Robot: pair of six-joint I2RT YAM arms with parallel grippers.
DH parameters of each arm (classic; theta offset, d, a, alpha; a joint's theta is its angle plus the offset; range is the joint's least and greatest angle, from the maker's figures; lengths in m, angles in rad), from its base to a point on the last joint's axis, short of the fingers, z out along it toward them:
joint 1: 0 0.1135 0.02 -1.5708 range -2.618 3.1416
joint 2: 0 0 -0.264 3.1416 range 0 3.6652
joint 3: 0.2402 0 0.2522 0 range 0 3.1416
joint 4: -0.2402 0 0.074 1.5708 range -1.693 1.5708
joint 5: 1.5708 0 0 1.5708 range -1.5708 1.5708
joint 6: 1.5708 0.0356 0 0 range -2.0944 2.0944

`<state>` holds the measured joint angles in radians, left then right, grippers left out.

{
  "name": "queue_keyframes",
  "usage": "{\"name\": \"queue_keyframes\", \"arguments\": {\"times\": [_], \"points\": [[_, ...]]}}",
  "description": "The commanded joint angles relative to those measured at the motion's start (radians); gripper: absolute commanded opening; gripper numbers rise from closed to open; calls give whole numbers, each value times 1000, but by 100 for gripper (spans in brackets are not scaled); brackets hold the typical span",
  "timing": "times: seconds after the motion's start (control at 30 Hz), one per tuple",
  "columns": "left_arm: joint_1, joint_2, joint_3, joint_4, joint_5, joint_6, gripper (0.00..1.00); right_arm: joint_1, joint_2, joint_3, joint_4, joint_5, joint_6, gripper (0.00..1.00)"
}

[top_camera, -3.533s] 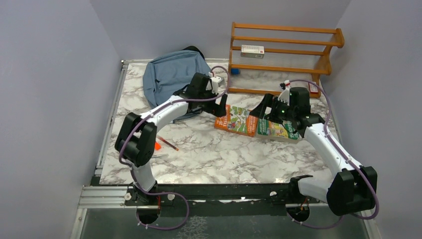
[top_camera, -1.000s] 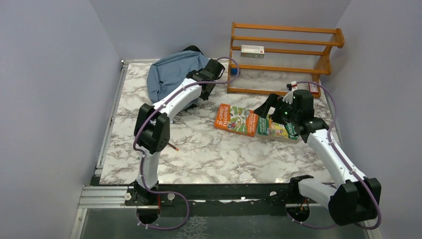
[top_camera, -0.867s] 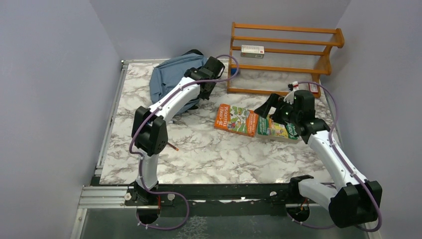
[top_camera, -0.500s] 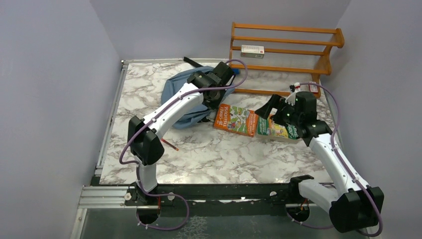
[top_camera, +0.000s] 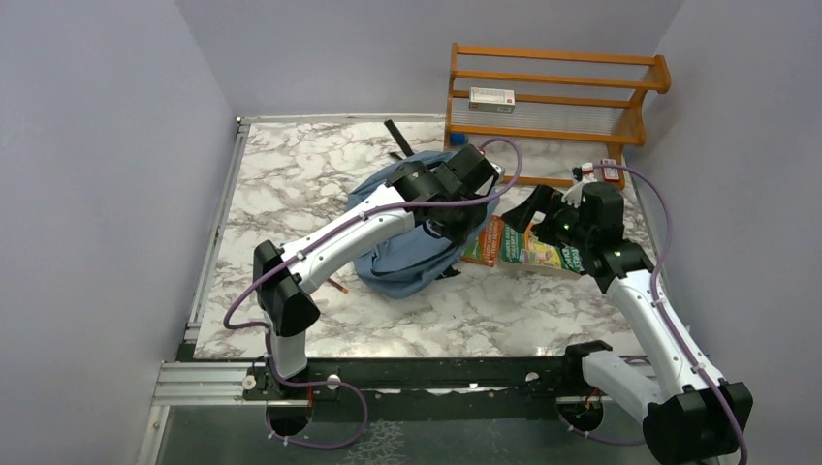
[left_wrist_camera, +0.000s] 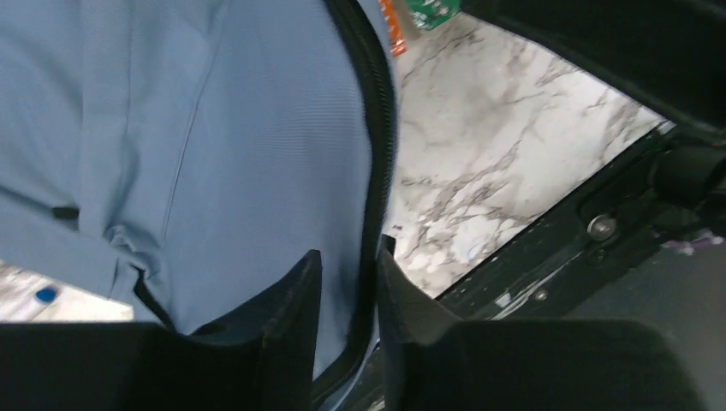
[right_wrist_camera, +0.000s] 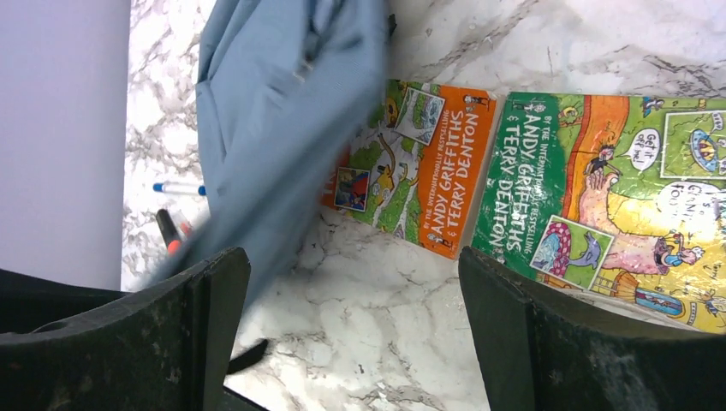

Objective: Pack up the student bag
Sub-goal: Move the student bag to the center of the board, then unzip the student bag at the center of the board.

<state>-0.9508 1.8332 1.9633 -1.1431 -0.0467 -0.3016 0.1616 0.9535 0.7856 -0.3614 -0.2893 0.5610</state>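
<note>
Your left claw (left_wrist_camera: 349, 257) pinches the soft dusty-blue fabric backpack (top_camera: 407, 262) at mid-table, while your right claw (right_wrist_camera: 347, 254) hangs wide open over the books.

From the left: the backpack hangs from your left claw over the white marble-patterned table (top_camera: 291, 184), at centre and a touch toward 3 o'clock. As far as your left arm lets you see, its long axis runs from about 1 o'clock to 7 o'clock. A black strap (top_camera: 397, 136) trails off toward 12. Your left fingers sit narrowly apart with the black zipper trim (left_wrist_camera: 377, 128) and blue fabric between them. At the bag's 3 o'clock edge it overlaps the orange-covered paperback (right_wrist_camera: 428, 171). The green-covered paperback (right_wrist_camera: 599, 188) lies beside that one, touching it. Nothing sits between your right claw's fingers. The orange-brown wooden rack (top_camera: 553, 87) stands at the table's 1 o'clock corner.
</note>
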Motion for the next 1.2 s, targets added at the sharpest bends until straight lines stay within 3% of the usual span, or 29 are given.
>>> {"name": "queue_keyframes", "arguments": {"times": [0.0, 0.17, 0.33, 0.5, 1.17], "points": [[5, -28, -50, 150, 69, 25, 38, -6, -24, -9, -20, 57, 12, 96], [51, -95, -117, 258, 103, 48, 56, -7, -10, -9, -10, 60, 13, 97], [212, -184, -269, 416, 208, 20, 60, -7, 33, 7, 20, 42, -14, 97], [305, -187, -356, 499, 190, 27, 61, -7, 134, 59, 20, 18, -50, 97], [353, -16, -488, 751, 245, 1, 57, 11, 667, 392, 65, -247, -287, 53]]}}
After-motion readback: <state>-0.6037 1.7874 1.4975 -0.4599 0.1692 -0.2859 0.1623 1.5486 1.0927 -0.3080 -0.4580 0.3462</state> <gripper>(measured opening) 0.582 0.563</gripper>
